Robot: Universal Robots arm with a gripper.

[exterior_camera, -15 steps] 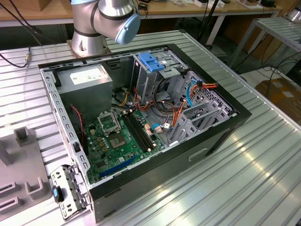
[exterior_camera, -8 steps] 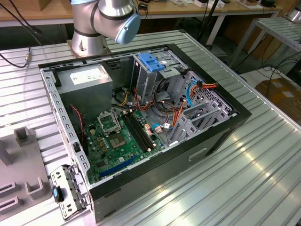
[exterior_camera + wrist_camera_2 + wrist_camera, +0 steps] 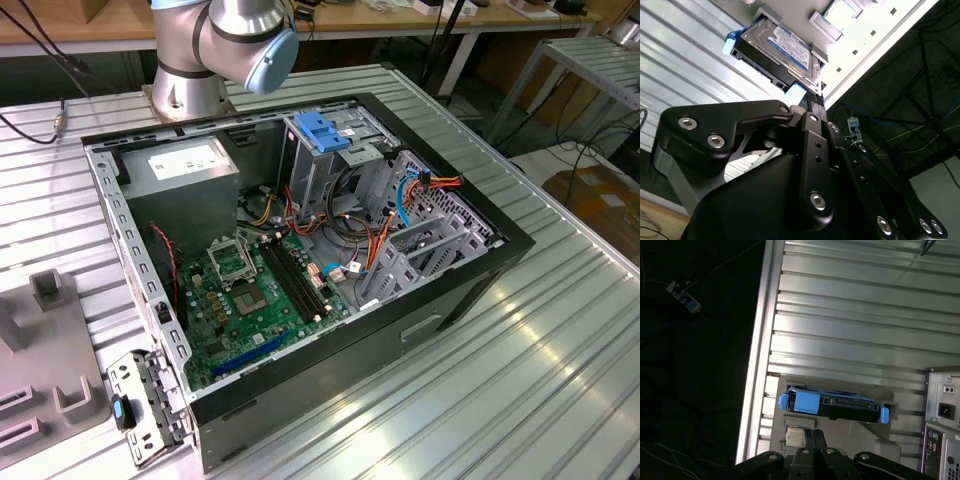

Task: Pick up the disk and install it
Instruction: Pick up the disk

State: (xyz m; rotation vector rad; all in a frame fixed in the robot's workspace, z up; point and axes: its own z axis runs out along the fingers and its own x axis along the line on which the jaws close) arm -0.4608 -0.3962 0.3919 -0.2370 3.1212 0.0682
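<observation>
The hand (image 3: 815, 434), clenched on nothing, hovers just beside the disk (image 3: 840, 406), which rests in a grey holder (image 3: 867, 432) on the ribbed metal table (image 3: 850, 315), near the table's edge.

Overhead light laid broad glare streaks across the ribbed counter (image 3: 560, 340) in the exterior view. In the second wrist view the black tool (image 3: 812, 102) was underlit against burnt-out white. In the first wrist view the floor (image 3: 690, 390) lay nearly black.
</observation>
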